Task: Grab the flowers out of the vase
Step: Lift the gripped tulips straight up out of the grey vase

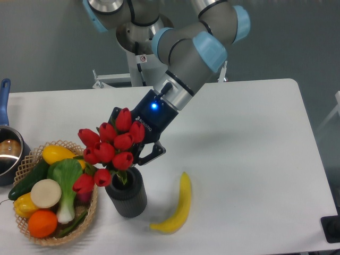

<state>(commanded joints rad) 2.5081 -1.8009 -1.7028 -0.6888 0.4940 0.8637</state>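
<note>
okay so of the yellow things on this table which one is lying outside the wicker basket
The banana. It lies bare on the white table, right of the dark vase, while the yellow squash and yellow pepper sit inside the wicker basket.

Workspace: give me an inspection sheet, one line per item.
Surface: white table, no spills seen.
Job's things: flowers, red tulip buds, standing in the dark ribbed vase.
Clutter: banana lying right of the vase; wicker basket of fruit and vegetables to its left; blue-handled pot at the left edge.
Gripper: gripper is behind the flowers, just above the vase rim; one finger shows, blooms hide the rest, so open or shut cannot be told.
Cables: black cable looping by the arm base; thin wire at the left edge.
Surroundings: grey wall behind; arm base at the table's far edge.
</note>
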